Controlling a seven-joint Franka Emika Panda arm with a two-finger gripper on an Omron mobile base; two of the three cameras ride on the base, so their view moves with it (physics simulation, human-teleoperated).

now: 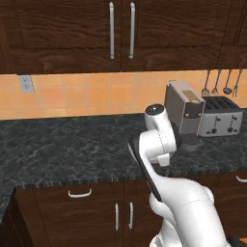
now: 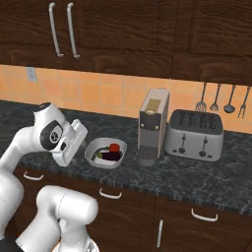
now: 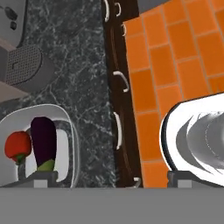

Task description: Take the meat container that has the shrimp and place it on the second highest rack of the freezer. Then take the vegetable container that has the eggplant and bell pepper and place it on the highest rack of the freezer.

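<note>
Dark marble counter runs under wooden cabinets and an orange tiled wall. We see the vegetable container, a white bowl with red pepper and purple eggplant, near the counter's front edge. Just right of it stands a coffee machine, then a toaster. Our gripper hangs above the bowl's edge, jaws spread wide, holding nothing.

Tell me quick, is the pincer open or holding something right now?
Pincer: open, holding nothing; it hovers over the vegetable container edge.
</note>
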